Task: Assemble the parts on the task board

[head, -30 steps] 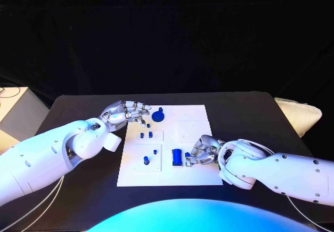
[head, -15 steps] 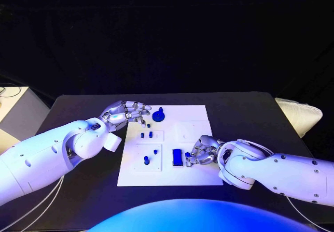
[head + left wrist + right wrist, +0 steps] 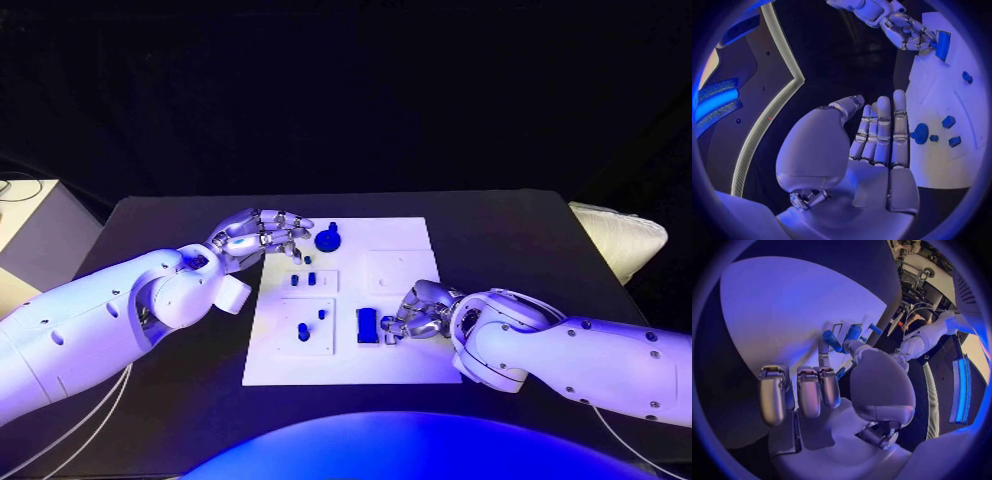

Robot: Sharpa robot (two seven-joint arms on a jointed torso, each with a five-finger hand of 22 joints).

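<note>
Flanking round part (image 3: 329,239), left hand (image 3: 263,234); right hand (image 3: 418,312) beside block (image 3: 368,325).

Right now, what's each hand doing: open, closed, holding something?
Left hand: open, fingers straight, holding nothing, beside the white board.
Right hand: fingers curled over the board by a blue piece; whether it holds anything cannot be told.

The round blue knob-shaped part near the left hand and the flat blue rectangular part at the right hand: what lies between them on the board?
In the head view, small blue pegs on the white task board.
</note>
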